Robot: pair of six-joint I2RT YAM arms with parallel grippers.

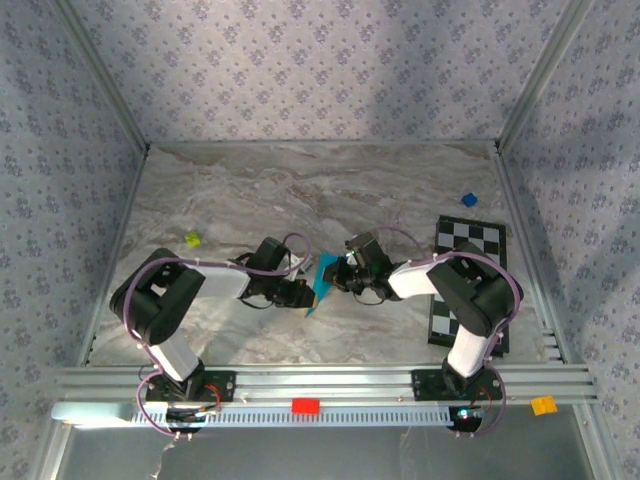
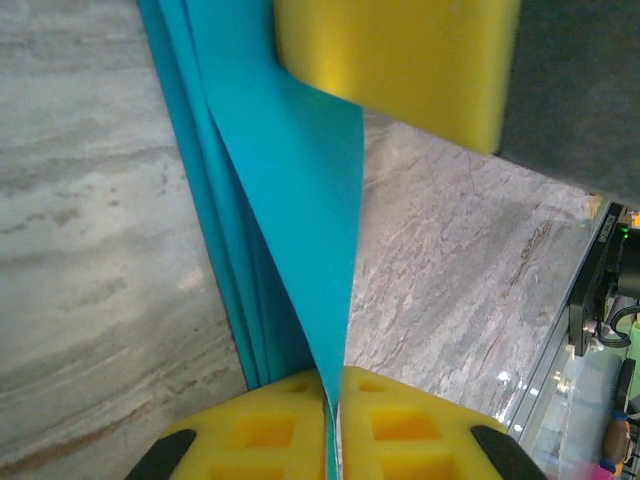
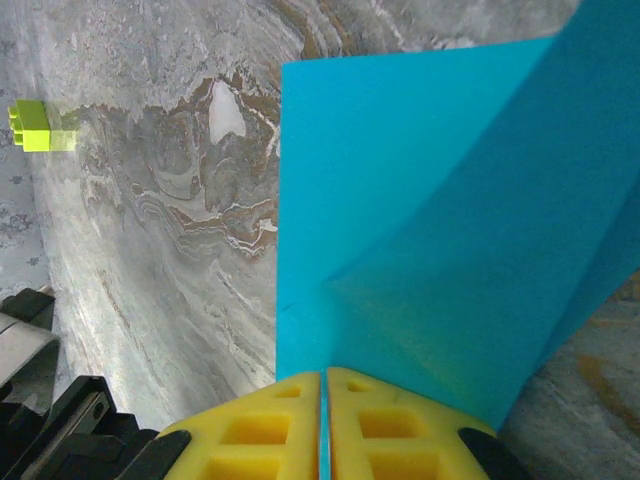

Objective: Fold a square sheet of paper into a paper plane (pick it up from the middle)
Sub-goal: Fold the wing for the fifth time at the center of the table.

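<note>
Paper plane, perhaps unfinished, between lime block, checkerboard.

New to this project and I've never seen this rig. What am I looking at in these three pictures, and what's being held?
Two robot arms are bolted at the near edge of a marble-patterned table. The wide picture looks down from above and behind them. The other two come from a camera on each wrist, with that arm's own yellow fingers at the bottom. The left gripper and the right gripper are both pinched shut on a folded cyan sheet of paper, held between them. Also on the table are a checkered board, a small blue cube and a lime block.
</note>
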